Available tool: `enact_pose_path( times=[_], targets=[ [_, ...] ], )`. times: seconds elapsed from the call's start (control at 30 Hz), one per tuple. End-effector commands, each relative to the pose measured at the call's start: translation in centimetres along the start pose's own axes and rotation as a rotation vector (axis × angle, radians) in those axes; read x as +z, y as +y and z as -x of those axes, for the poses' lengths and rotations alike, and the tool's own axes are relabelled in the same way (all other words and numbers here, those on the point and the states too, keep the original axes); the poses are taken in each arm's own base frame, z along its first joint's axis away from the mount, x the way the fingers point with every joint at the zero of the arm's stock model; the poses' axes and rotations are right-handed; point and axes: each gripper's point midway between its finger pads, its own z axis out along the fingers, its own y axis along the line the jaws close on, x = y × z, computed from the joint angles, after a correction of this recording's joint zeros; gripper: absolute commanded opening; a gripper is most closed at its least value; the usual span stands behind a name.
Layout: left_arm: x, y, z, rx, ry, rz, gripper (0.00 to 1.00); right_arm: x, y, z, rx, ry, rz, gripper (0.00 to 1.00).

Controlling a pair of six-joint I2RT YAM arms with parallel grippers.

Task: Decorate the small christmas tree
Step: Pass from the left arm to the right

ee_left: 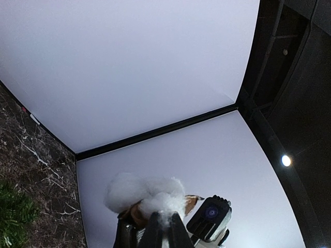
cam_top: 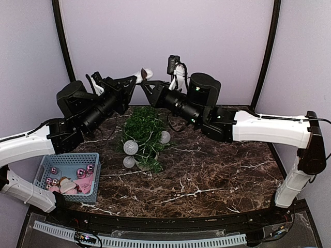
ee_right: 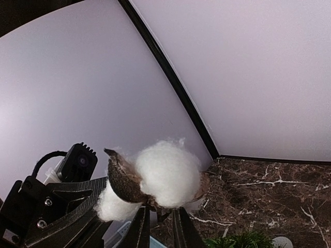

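Note:
A cotton boll ornament (cam_top: 145, 73), white fluff in brown husks, is held high above the small christmas tree (cam_top: 144, 127). My left gripper (cam_top: 138, 80) is shut on its fluff (ee_left: 147, 194), pinching it between the fingertips (ee_left: 164, 222). From the other side, my right gripper (cam_top: 147, 82) meets it. In the right wrist view its fingers (ee_right: 140, 227) stand narrowly apart under the boll (ee_right: 166, 173), with the thin stem in the gap and a sliver of space on each side. White balls (cam_top: 131, 147) hang in the tree's dark-green branches.
A blue basket (cam_top: 67, 156) with pink baubles (cam_top: 81, 172) sits at the table's front left. The brown marble tabletop (cam_top: 217, 170) extends to the right of the tree. A pale backdrop wall with black frame posts (cam_top: 265, 51) stands close behind both grippers.

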Motion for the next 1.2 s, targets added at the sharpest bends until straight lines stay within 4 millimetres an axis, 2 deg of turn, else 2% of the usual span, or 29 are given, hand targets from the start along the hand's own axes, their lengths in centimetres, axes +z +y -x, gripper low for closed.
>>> enact_pose_path(
  times=[0.0,0.27,0.5,0.53,0.57,0.6,0.63,0.7,0.73,0.77,0.8,0.83,0.87,0.9,0.93,0.97,1.0,1.03,1.07,1.17],
  targets=[
    [-0.5,-0.7,0.2,-0.022,-0.002,-0.025,0.0,0.2,0.4,1.6,-0.005,-0.046,0.003,0.15],
    [-0.5,-0.5,0.2,-0.02,-0.006,-0.017,0.0,0.1,0.2,1.8,-0.01,-0.051,-0.007,0.0],
    [-0.7,-0.1,0.6,0.008,-0.021,0.002,0.01,-0.4,0.0,2.1,-0.006,-0.06,-0.014,0.0],
    [-0.8,-0.2,0.8,0.023,-0.027,0.006,0.05,-0.5,0.0,2.2,-0.006,-0.062,-0.018,0.0],
    [-0.8,-0.2,0.9,0.032,-0.033,0.009,0.19,-0.6,-0.1,2.3,-0.007,-0.063,-0.021,0.0],
    [-1.0,-0.6,1.1,0.056,-0.036,0.009,0.27,-0.8,-0.2,2.5,-0.009,-0.067,-0.026,0.0],
    [-1.0,-0.8,1.3,0.073,-0.04,0.01,0.46,-0.9,-0.3,2.6,-0.011,-0.066,-0.031,0.0],
    [-1.1,-1.6,1.8,0.148,-0.042,0.018,0.66,-1.2,-0.5,2.9,-0.019,-0.056,-0.039,0.0],
    [-1.1,-2.4,2.1,0.228,-0.037,0.03,0.71,-1.4,-0.8,3.2,-0.021,-0.048,-0.045,0.0],
    [-1.1,-1.7,2.0,0.285,-0.017,0.08,0.79,-1.7,-1.2,3.4,-0.023,-0.041,-0.056,0.0],
    [-1.0,-3.2,2.5,0.343,-0.018,0.07,0.81,-2.0,-1.8,3.6,-0.024,-0.032,-0.071,0.0],
    [-1.0,-2.6,2.5,0.389,0.013,0.104,0.85,-2.6,-2.4,3.9,-0.025,-0.025,-0.089,0.0],
    [-0.9,-3.6,3.0,0.427,0.02,0.096,0.88,-3.2,-3.4,4.1,-0.025,-0.016,-0.114,0.0],
    [-0.9,-2.9,3.1,0.456,0.058,0.122,0.89,-3.8,-4.5,4.2,-0.024,-0.002,-0.142,0.0],
    [-0.8,-2.9,4.3,0.475,0.053,0.136,0.89,-4.5,-5.5,4.1,-0.018,0.015,-0.166,0.0],
    [-1.0,-2.2,3.9,0.49,0.112,0.149,0.9,-5.2,-6.5,4.1,-0.015,0.034,-0.189,0.0],
    [-1.0,-1.4,4.7,0.499,0.117,0.175,0.9,-5.9,-7.5,3.9,-0.011,0.056,-0.212,0.0],
    [-1.3,-0.4,4.3,0.512,0.169,0.199,0.9,-6.7,-8.4,3.6,-0.009,0.079,-0.231,0.0],
    [-1.3,0.4,4.7,0.524,0.178,0.225,0.9,-7.4,-9.2,3.3,-0.007,0.107,-0.25,0.0],
    [-2.1,4.0,3.7,0.571,0.291,0.32,0.9,-9.4,-10.9,1.0,-0.014,0.221,-0.285,0.0]
  ],
)
